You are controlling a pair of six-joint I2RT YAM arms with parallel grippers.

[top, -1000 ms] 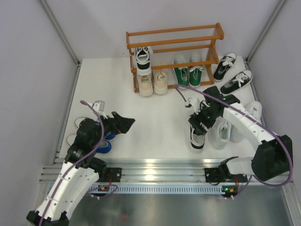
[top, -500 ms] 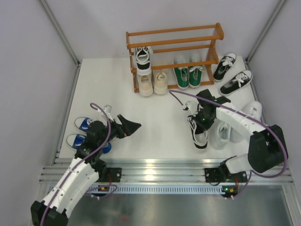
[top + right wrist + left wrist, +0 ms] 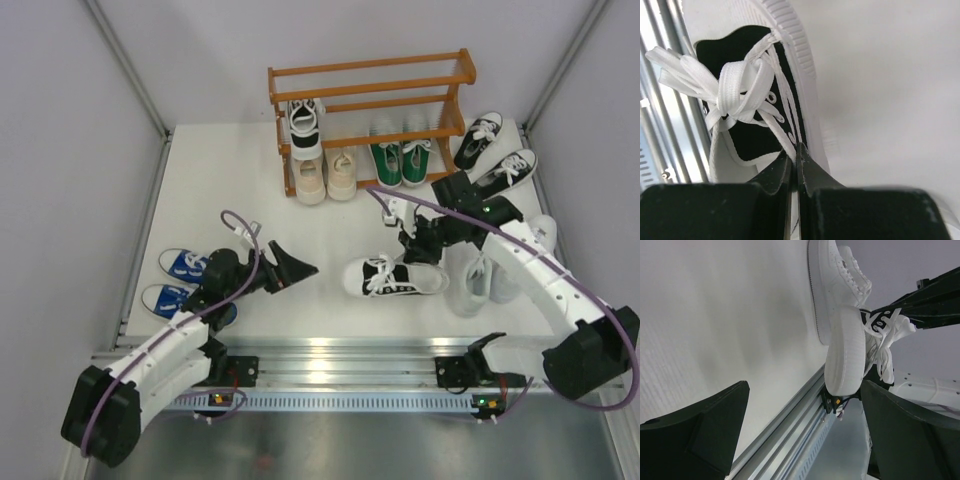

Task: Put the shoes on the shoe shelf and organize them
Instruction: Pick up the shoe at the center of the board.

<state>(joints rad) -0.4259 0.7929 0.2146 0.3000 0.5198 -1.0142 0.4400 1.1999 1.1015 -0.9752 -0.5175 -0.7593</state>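
Note:
My right gripper (image 3: 428, 255) (image 3: 795, 150) is shut on the side edge of a black shoe (image 3: 393, 277) (image 3: 755, 110) with white laces. The shoe lies crosswise in front of the shoe shelf (image 3: 370, 95), toe to the left. I cannot tell whether it touches the table. My left gripper (image 3: 298, 272) (image 3: 802, 430) stands open and empty to the shoe's left, facing its white toe (image 3: 845, 352). The shelf holds one black shoe (image 3: 304, 125), with a beige pair (image 3: 325, 175) and a green pair (image 3: 400, 160) at its foot.
A blue pair (image 3: 175, 280) lies at the near left beside the left arm. A black pair (image 3: 495, 155) rests at the back right. An all-white pair (image 3: 470, 280) (image 3: 840, 270) stands under the right arm. A metal rail (image 3: 330, 350) runs along the near edge.
The right gripper closed on the black shoe and swung it from pointing toward me to lying crosswise, toe left. The left arm reached right toward the middle, still open.

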